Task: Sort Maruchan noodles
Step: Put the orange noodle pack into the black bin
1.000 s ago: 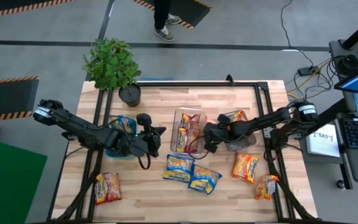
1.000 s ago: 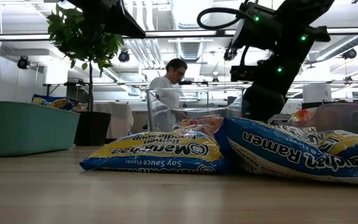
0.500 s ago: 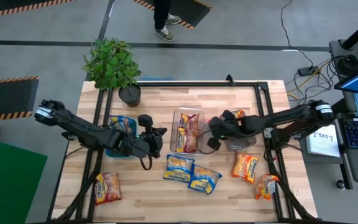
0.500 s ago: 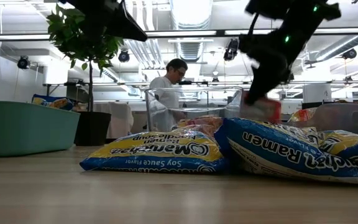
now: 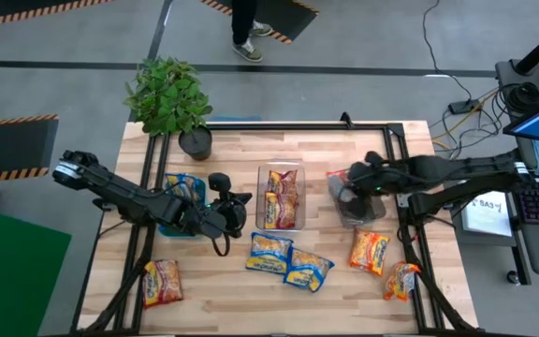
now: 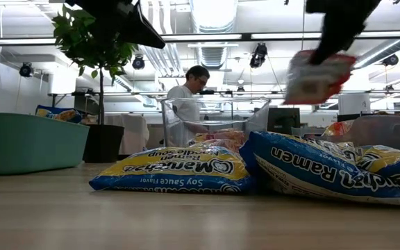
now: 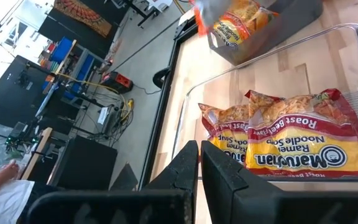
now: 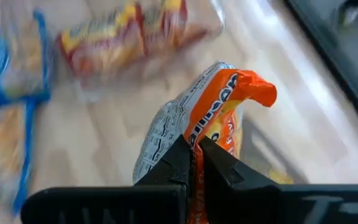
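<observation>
Right now your right gripper point(image 8: 194, 163) is clamped on the edge of an orange packet point(image 8: 213, 118), held above the grey bin point(image 5: 363, 208) at the table's right side; in the low view that packet point(image 6: 314, 75) hangs in the air, well above the table, long axis tilted.

Around it: the clear bin point(image 5: 282, 170) sits just left of the grey bin and holds 2 maroon-edged packets point(image 5: 281, 198), long axes running toward the table's far edge. In the left wrist view their labels point(image 7: 294, 146) read "Roast Beef". The teal bin point(image 5: 171, 227) sits on the left under your left arm, with 1 blue-edged packet point(image 5: 185, 187) showing in it. A potted plant point(image 5: 168, 98) stands at the far left corner.

Loose on the table: 2 blue-edged packets point(image 5: 288, 260) side by side in the near middle, 2 orange packets point(image 5: 370, 251) near the right front, 1 maroon-edged packet point(image 5: 161, 281) near the left front.

Your left gripper point(image 5: 235, 213) waits between the teal and clear bins, fingers together on nothing.

Hard to make out: the grey bin's contents are mostly covered by the right arm. The teal bin is largely hidden by the left arm. The right wrist view is blurred around the held packet. A person point(image 6: 188, 104) stands in the room beyond the table.
</observation>
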You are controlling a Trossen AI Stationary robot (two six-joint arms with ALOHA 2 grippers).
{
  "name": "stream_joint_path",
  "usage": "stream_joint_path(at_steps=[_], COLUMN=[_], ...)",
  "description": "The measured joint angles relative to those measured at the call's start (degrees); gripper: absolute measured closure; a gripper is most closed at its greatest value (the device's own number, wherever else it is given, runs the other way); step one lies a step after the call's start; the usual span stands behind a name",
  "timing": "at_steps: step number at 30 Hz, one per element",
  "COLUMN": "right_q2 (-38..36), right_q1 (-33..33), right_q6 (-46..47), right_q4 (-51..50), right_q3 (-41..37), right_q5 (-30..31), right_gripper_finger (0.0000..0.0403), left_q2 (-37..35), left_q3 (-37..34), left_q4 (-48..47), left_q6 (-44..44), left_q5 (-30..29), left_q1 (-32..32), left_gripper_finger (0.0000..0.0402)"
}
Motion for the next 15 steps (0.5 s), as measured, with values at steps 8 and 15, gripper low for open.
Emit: stream_joint_path(at_steps=[8,15], right_q2=[2.91,9.35], right_q1=[0.2,1.5], right_q6=[-10.65,-26.29], right_q4=[-17.06,-17.79], right_q3=[5.3,1.61], right_q5=[-14.87,-15.03], right_gripper_finger=[0.0392,0.0392], left_q2=[0.0,0.0], left_q3=[0.0,0.0], left_q4=[0.0,0.0], left_q6=[0.0,0.0], left_q5=[0.0,0.0], left_q1=[0.0,0.0], left_gripper_finger=[0.04,0.04])
